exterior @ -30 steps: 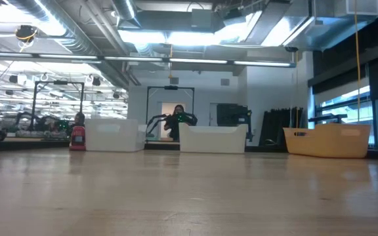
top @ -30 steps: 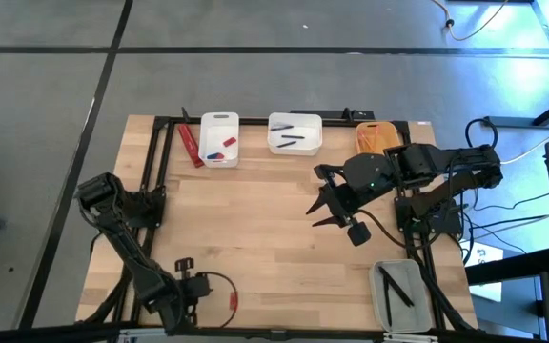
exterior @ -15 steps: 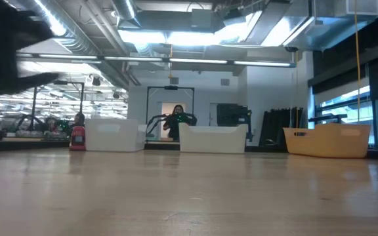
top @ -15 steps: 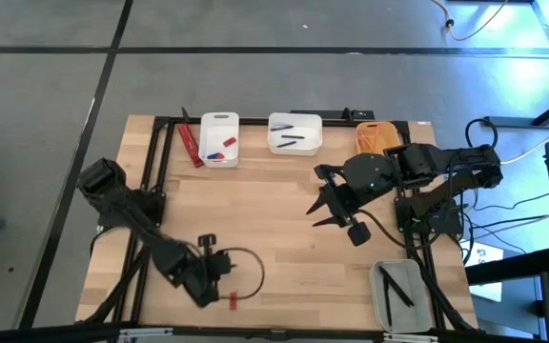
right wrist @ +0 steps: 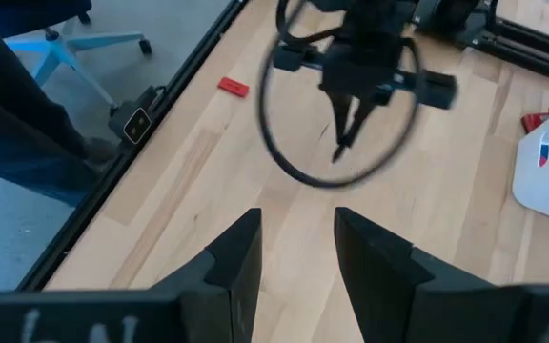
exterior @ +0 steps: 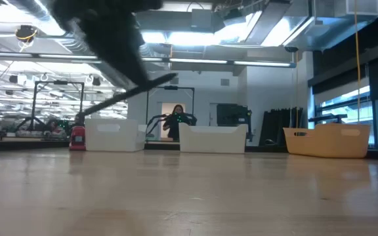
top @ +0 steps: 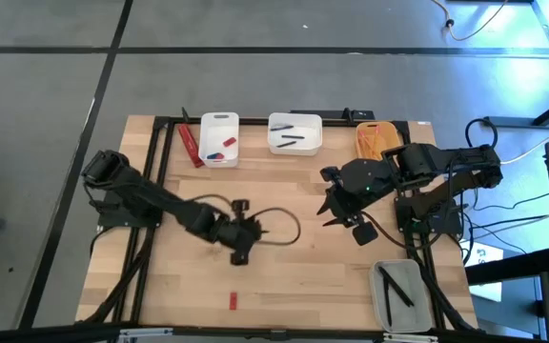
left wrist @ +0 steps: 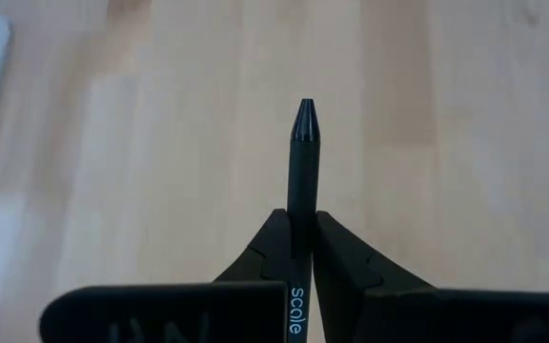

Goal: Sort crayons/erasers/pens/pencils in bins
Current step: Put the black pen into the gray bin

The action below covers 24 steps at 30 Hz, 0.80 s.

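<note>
My left gripper hangs over the middle of the wooden table, shut on a slim black pen. The right wrist view also shows this pen below those fingers. My right gripper waits open above the table's right half, with nothing between its fingers. Along the far edge stand the narrow white bin, the wider white bin holding pens, and the yellow-orange bin holding pencils. The grey bin with pens sits at the near right corner. My left gripper pinches the pen's barrel between its two fingertips. The pen lies along the fingers, and its cone tip sticks out well past them. The fingers slant down from above. The pen is lifted clear of the table.
A small red piece lies on the table near the front edge. A red flat thing lies beside the narrow white bin. The left arm's cable loop hangs beside its gripper. A black frame runs along the table's edges.
My left gripper, still shut on the pen, has swung from the table's near left corner toward its middle. It has risen a little and rolled on the way. The red piece has stayed at the near edge. My right gripper has tipped slightly further down.
</note>
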Tool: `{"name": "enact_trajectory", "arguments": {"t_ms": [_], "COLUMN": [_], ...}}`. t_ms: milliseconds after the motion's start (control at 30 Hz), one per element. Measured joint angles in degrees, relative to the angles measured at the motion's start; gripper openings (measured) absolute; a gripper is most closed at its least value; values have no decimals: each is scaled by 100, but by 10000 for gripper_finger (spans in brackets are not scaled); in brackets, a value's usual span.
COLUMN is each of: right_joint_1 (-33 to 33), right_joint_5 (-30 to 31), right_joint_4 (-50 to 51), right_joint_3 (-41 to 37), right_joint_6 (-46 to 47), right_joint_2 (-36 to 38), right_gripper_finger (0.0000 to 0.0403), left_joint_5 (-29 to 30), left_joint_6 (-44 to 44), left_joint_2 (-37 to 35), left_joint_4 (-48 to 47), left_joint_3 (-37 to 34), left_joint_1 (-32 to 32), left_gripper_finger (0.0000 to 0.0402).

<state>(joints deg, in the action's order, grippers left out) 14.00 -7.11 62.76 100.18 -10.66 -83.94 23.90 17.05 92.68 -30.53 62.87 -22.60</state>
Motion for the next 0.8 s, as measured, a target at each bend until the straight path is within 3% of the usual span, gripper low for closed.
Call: {"name": "enact_trajectory", "arguments": {"t_ms": [267, 800], "right_joint_1": [0, 2], "right_joint_5": [0, 0], "right_joint_4": [25, 95], "right_joint_3": [0, 0], "right_joint_6": [-3, -10], "right_joint_2": [0, 0], "right_gripper_finger": [136, 136], "left_joint_5": [-546, -992], "left_joint_6": [-853, -521], "left_joint_2": [236, 871], "left_joint_4": [1182, 1729], "left_joint_3": [7, 4], "left_joint_1": [755, 1225], "left_gripper_finger": [12, 13]}}
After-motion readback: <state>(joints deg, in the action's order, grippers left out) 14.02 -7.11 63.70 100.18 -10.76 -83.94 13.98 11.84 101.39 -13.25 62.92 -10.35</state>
